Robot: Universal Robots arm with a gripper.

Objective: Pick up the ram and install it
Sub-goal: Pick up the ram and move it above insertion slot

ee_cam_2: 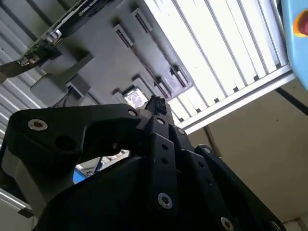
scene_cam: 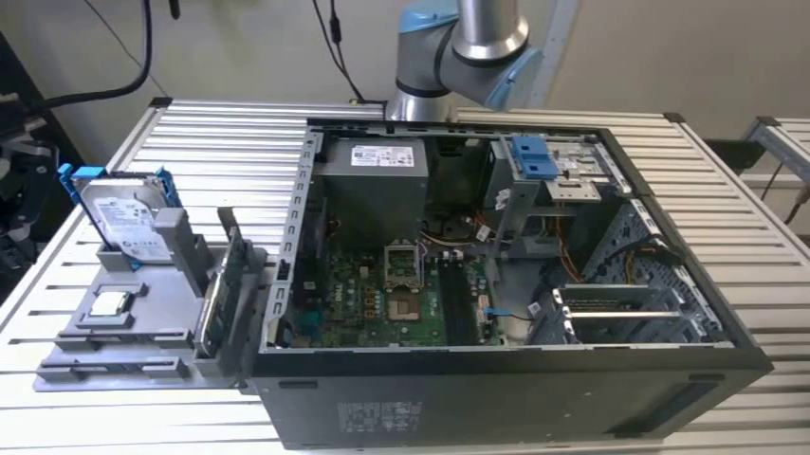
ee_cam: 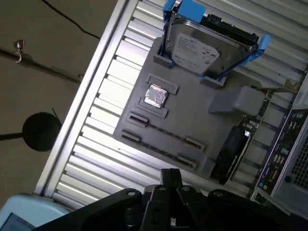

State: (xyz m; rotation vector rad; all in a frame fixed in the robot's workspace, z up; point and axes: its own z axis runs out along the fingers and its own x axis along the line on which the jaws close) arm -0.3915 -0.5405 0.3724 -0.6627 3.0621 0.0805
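Ram (ee_cam: 163,131), seemingly on edge, sits in a slot of the grey holder tray (ee_cam: 192,115) on the table (ee_cam: 101,103), at the exterior view's left of the computer case (scene_cam: 506,403). Its long axis runs from beside the processor chip (ee_cam: 155,95) toward the graphics card (ee_cam: 233,147). The claw (ee_cam: 170,177) hovers over the tray's edge nearest that slot; its fingers are together.

A robotics lab is suggested: an opened computer case (scene_cam: 506,403) and a parts fixture (scene_cam: 150,296) are set on a slatted table (scene_cam: 203,142) by a robot arm (scene_cam: 487,38).
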